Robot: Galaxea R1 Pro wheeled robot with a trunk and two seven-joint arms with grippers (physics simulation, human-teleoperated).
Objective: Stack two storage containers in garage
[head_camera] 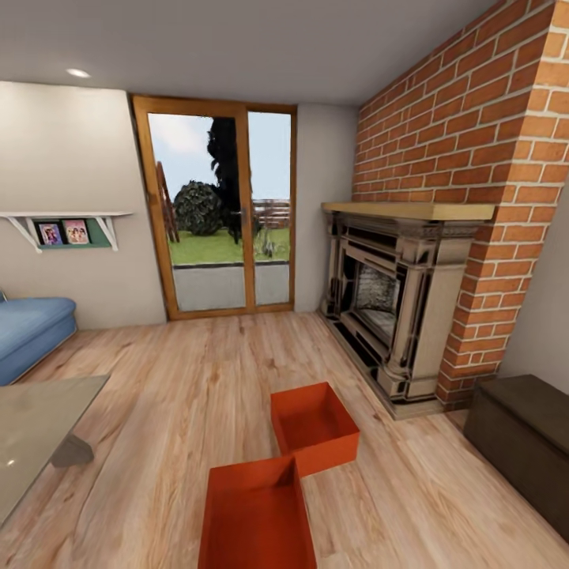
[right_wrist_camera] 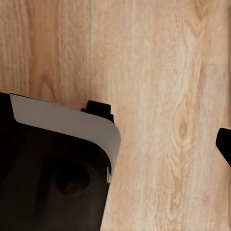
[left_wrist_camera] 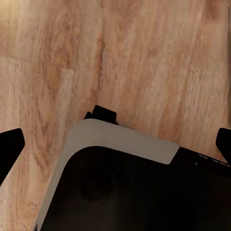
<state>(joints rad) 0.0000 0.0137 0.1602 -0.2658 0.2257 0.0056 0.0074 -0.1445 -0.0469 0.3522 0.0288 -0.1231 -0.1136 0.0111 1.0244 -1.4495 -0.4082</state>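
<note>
Nearest the head camera, one orange-red storage container (head_camera: 257, 514) is seen on the wood-plank floor (head_camera: 158, 411), its long axis running away from the robot and slightly left of centre. Its twin (head_camera: 314, 427) lies just beyond, corner to corner with it (touching or not cannot be told), toward the fireplace (head_camera: 391, 304). In both wrist views dark fingers (left_wrist_camera: 10, 147) (right_wrist_camera: 224, 144) are glimpsed at the edges, set wide apart and holding nothing, over bare planks. Neither arm can be judged nearer.
</note>
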